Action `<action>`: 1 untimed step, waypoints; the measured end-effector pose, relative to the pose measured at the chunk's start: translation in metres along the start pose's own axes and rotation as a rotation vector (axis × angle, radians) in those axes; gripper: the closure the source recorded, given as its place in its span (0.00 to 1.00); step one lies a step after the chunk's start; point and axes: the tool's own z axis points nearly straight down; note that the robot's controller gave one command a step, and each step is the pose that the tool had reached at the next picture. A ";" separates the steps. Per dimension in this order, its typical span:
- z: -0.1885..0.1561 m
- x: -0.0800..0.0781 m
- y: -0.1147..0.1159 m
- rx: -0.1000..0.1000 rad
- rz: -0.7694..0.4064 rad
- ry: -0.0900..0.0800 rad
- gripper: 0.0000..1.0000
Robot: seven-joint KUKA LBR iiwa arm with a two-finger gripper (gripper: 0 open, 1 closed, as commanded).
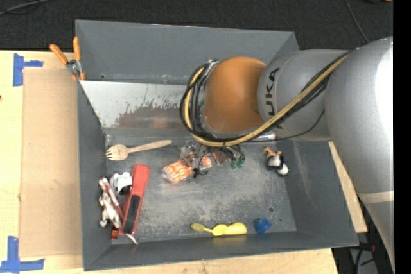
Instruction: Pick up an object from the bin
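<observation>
Along the left wall of the bin, toward its near left corner, lie a brown-and-white toy animal and a red-handled tool. A wooden fork lies just beyond them at the foot of the far wall. Right of those, about the middle of the floor, sits a crumpled orange packet. My gripper is down low just beside it on its right, under my orange wrist cover; I cannot tell how wide it stands or whether it has anything in it. I judge the pick barely begun: nothing is lifted, and closing, gripping and raising are all left. A yellow spoon-like thing and a blue bit lie by the near wall, and a small penguin figure toward the right wall, all well apart from the packet. Only small dark bits crowd my gripper.
</observation>
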 end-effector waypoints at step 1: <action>0.000 0.000 0.000 0.000 -0.007 -0.001 1.00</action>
